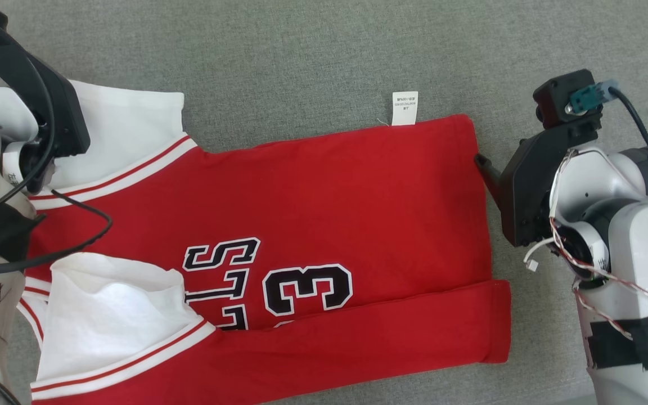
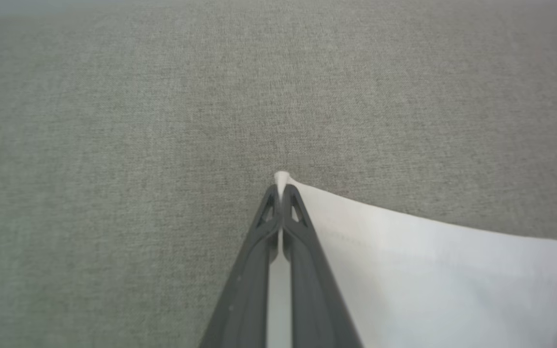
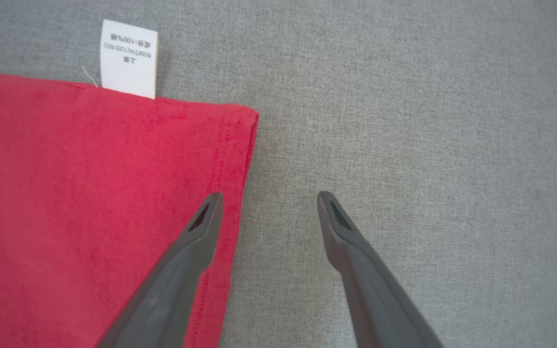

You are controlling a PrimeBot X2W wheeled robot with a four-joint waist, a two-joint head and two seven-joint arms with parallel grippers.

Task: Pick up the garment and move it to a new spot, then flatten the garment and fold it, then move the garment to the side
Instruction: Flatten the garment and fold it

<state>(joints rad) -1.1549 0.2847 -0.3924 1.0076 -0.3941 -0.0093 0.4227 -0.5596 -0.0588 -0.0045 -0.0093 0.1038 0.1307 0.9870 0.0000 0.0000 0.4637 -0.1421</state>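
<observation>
One red basketball jersey [image 1: 324, 214] of soft knit, printed with black-and-white lettering, lay spread sideways on the grey woven surface [image 1: 301, 50]. Its shoulder end was towards the robot's left and its hem towards the right. The near long edge lay turned over onto the body as a red band [image 1: 391, 332], so the folding looked to be begun but not finished.

The left fingers [image 2: 294, 210] were pressed tight together on a corner of white cloth, a small tip of it poking out beyond them. It seemed to belong to the farther white sleeve [image 1: 127, 124]. That hold probably anchored the shoulder end so the far edge could be lifted or drawn taut.

The right fingers [image 3: 196, 237] stood wide apart with nothing between them. One hung over the red hem just inside its stitched edge and the other over bare surface. They straddled the hem near the far corner, close to the white care label [image 1: 404, 108]. Placed so, they appeared ready to close on the hem, giving the robot a hold at both ends of the far edge.

By count there was one garment with two white sleeves, the nearer white sleeve [image 1: 110, 315] lying crumpled open. There was one label, and two arms with two dark fingers each.
</observation>
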